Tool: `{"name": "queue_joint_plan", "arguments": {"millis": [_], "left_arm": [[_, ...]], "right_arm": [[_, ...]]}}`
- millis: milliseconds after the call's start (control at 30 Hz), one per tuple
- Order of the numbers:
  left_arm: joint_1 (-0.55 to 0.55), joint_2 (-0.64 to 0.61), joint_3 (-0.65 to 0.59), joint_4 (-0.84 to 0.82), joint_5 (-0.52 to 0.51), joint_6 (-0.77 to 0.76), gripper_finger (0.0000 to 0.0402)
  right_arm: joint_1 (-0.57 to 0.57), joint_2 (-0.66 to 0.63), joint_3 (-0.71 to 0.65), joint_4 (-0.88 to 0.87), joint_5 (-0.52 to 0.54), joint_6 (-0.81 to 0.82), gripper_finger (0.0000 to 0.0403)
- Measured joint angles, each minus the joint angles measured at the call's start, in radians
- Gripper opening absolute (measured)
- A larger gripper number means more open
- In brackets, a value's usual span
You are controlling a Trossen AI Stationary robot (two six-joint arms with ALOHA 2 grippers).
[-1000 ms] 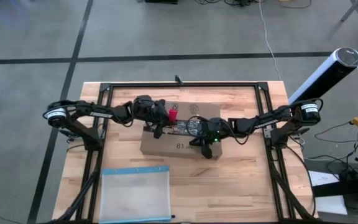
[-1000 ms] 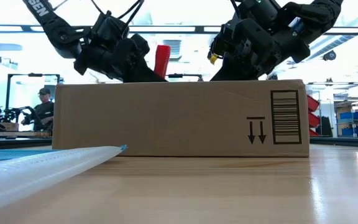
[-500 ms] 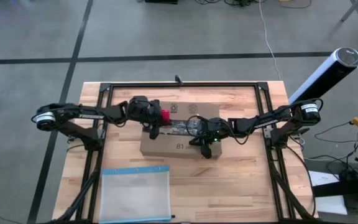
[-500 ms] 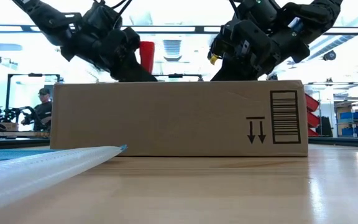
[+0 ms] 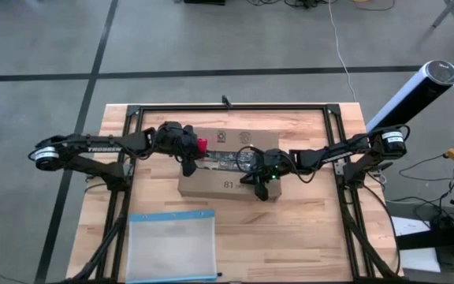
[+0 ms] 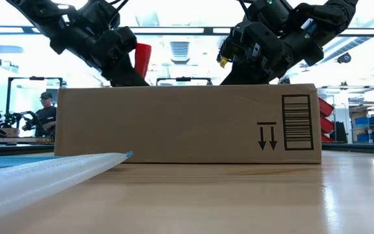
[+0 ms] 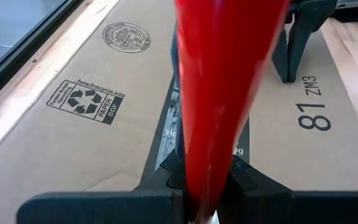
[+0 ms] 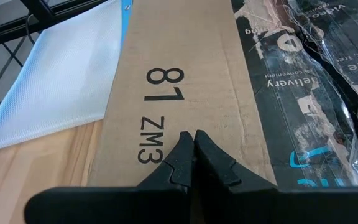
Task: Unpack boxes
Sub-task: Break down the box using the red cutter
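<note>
A brown cardboard box (image 5: 227, 167) lies flat on the table, its top seam covered with torn shiny tape (image 8: 316, 93). My left gripper (image 5: 187, 162) stands over the left end of that seam (image 7: 166, 130), shut on a small red tool (image 7: 222, 93), whose red end rises above the box (image 6: 141, 60). My right gripper (image 5: 258, 188) is shut, with its tips on the box top beside the printed "81" (image 8: 166, 78). A clear plastic pouch with a blue edge (image 5: 172, 246) lies flat near the table's front edge. My left gripper pinches the red tool's lower part (image 7: 207, 180) between its two fingers, which point down at the box top. The tool runs along the fingers and its red end sticks up, tilted. Whether the tool's lower tip meets the tape is hidden by the fingers. My right gripper rests its shut fingertips (image 8: 185, 149) on the box's top flap (image 8: 229, 124), near the box's near edge, beside the "81 ZM3" print. The fingers come from above, slanting in from the table's right.
A black metal frame (image 5: 227, 107) runs around the work area on the wooden table (image 5: 306, 237). A white and black cylinder (image 5: 412, 95) stands off the table's far right corner. A person (image 6: 44, 110) sits in the room behind.
My left gripper has gone toward the table's left edge along the top of the box, carrying the red tool with it; the tool now leans a little more. My right gripper and the box have kept still.
</note>
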Motion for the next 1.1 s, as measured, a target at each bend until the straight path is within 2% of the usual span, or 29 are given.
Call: {"name": "queue_joint_plan", "arguments": {"millis": [233, 567, 1100], "left_arm": [[0.000, -0.061, 0.000, -0.046, -0.024, 0.003, 0.0022], [0.000, -0.156, 0.000, -0.218, -0.100, 0.009, 0.0022], [0.000, -0.303, 0.000, -0.344, -0.145, 0.005, 0.0022]], "right_arm": [[0.000, 0.000, 0.000, -0.001, -0.001, 0.004, 0.0000], [0.000, 0.000, 0.000, -0.016, 0.006, 0.005, 0.0000], [0.000, 0.000, 0.002, -0.009, 0.014, 0.005, 0.0000]]}}
